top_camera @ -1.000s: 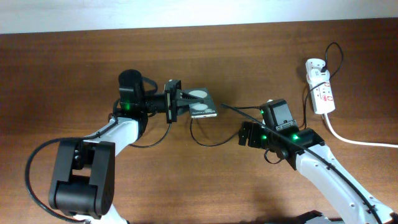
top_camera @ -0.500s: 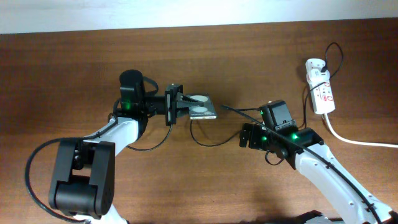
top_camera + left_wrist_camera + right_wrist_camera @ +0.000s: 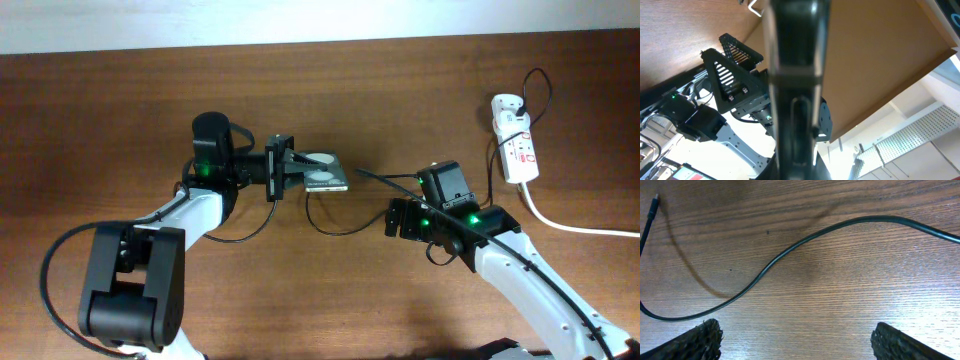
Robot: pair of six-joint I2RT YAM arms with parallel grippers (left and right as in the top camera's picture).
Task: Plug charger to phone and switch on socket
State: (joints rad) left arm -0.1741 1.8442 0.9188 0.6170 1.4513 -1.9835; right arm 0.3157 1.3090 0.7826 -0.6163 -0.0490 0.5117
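Observation:
My left gripper (image 3: 298, 168) is shut on the left edge of the black phone (image 3: 328, 175) and holds it tilted well above the table. In the left wrist view the phone (image 3: 792, 90) is a dark bar edge-on between the jaws. The charger's black cable (image 3: 335, 231) loops on the table below the phone. In the right wrist view the cable (image 3: 790, 250) curves across the wood and its plug tip (image 3: 656, 199) lies free at the top left. My right gripper (image 3: 800, 345) is open and empty above the cable. The white socket (image 3: 518, 150) lies at the far right with the adapter (image 3: 505, 104) on it.
The socket's thick white cord (image 3: 570, 225) runs off the right edge. The charger cable arcs behind the socket near the table's back edge. The table is dark brown wood, with a pale wall strip along the back.
My left gripper has stayed in place and the phone with it. The right arm and the cable have not moved.

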